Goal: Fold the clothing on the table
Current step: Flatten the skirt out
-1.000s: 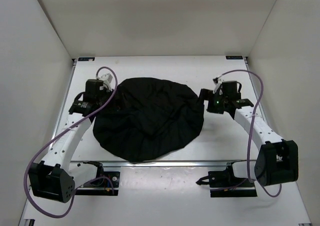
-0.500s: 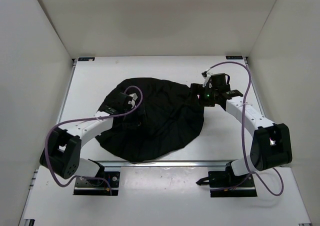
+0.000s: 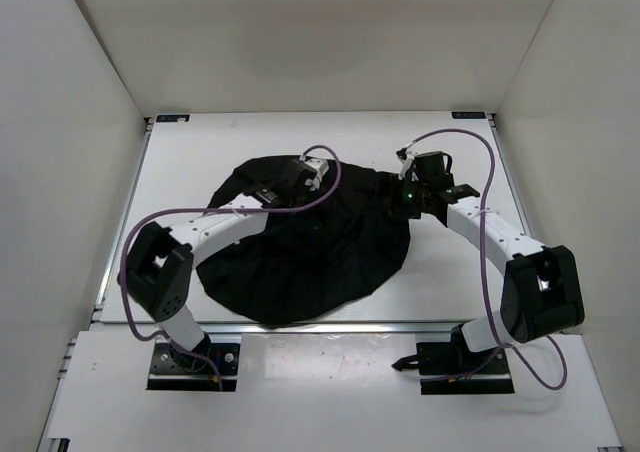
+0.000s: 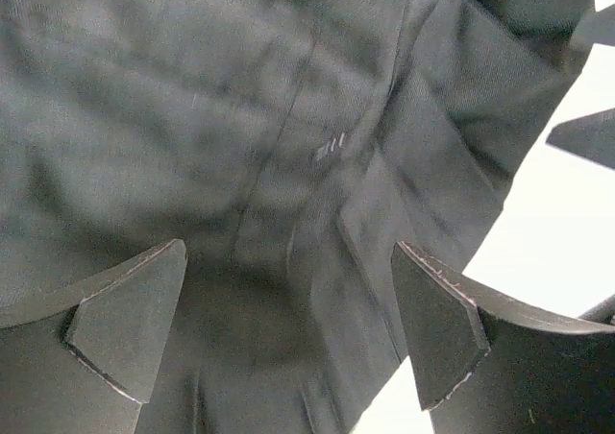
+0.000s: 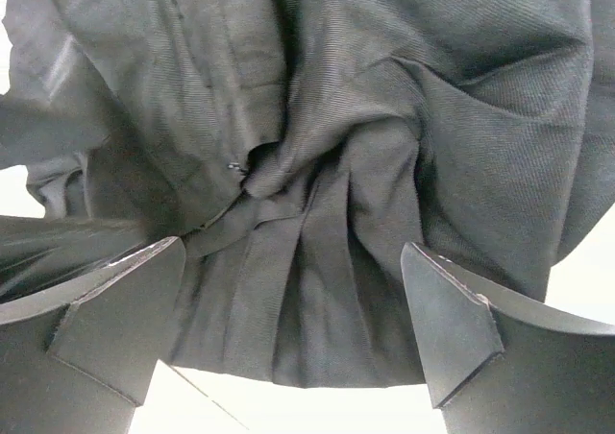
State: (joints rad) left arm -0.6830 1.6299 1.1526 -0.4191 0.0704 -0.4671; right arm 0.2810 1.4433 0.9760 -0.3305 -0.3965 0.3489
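The black clothing [image 3: 300,262] lies spread in a wrinkled, roughly round heap on the white table [image 3: 200,142]. My left arm reaches across its far part, and the left gripper [image 3: 345,187] hangs open over the upper right folds. In the left wrist view the left gripper [image 4: 288,252] has only cloth [image 4: 240,98] below it and bare table [image 4: 557,223] at the right. My right gripper [image 3: 390,197] is open at the garment's right edge. In the right wrist view the right gripper [image 5: 293,250] straddles bunched pleats [image 5: 384,88] without pinching them, with table [image 5: 336,410] showing below the hem.
White walls close in the left, back and right sides. A silver rail [image 3: 330,324] runs along the near edge, with both arm bases just below it. Purple cables loop off both arms. The two grippers stand close together over the garment's upper right.
The left arm has swung from the garment's left edge rightward across it to the upper right. The right gripper has shifted a little left onto the right edge. Both stayed open.
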